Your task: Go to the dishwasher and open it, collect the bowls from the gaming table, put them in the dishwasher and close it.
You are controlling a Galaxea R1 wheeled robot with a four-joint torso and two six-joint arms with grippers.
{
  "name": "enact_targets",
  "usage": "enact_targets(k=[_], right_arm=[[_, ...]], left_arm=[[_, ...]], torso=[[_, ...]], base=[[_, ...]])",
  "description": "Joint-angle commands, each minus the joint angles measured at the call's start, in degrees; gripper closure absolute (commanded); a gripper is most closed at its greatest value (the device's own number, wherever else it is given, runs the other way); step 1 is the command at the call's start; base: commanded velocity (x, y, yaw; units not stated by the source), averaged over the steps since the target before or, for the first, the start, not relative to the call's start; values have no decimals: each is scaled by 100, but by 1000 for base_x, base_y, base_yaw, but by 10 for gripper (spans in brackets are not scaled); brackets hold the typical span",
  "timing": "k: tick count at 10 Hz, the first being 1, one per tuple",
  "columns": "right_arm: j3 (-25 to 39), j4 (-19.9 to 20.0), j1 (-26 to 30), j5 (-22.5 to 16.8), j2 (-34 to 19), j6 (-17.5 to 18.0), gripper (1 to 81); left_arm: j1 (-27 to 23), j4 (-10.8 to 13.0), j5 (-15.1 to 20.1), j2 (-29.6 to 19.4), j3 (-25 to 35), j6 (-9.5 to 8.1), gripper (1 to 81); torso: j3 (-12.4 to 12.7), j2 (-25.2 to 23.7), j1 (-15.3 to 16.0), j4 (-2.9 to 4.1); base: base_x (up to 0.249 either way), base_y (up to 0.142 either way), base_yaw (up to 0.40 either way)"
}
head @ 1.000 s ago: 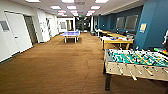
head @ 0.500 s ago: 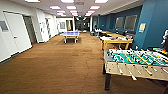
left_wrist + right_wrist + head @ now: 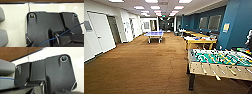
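Note:
The gaming table, white-topped with a yellow wood edge, stands ahead on the right by the blue wall. Small blue and orange things lie on it, too small to tell whether they are the bowls. The dishwasher is out of view. In both wrist views my arms hang over a white surface beside the brown floor, and the grippers' state cannot be made out.
A table-football table stands close at the front right. A blue table-tennis table is far ahead in the middle. Brown carpet stretches ahead. White doors line the left wall. Part of a person shows at the right edge.

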Motion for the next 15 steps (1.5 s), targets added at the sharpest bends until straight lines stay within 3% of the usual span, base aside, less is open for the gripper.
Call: enact_targets(k=[1,15], right_arm=[[40,-68,284,-258,10,-18,10],[40,-103,249,-276,71,-27,10]], left_arm=[[-283,-16,262,-81,-13,0,10],[-265,-16,262,-46,-13,0,10]], torso=[[0,0,0,0],[4,-2,-15,0]], base=[[0,0,0],[135,0,0]])
